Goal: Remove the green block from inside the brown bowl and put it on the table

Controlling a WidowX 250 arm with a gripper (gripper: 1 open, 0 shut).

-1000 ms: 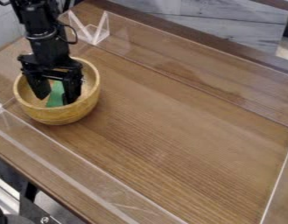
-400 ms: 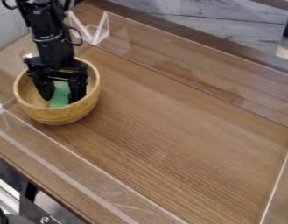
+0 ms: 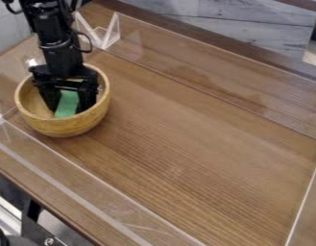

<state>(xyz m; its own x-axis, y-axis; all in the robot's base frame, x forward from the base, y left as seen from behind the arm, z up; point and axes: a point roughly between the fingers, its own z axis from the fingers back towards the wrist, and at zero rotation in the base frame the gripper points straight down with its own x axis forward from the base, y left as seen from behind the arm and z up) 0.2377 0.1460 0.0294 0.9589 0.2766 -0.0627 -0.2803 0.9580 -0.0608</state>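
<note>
Table: wood-grain top, low clear walls along the edges. Bowl sits near the far-left corner. Gripper points down into the bowl, jaws spread wide either side of the block, nothing clamped. Block lies inside the bowl, between the fingers.

A low clear plastic wall is running along the table's far edge, another clear plastic wall is lining the near-left edge. A small clear plastic triangular bracket is standing upright at the far-left corner. A grey-white marbled wall surface is showing beyond the far edge. Dark metal frame parts are showing below the near-left corner, blurred.
</note>
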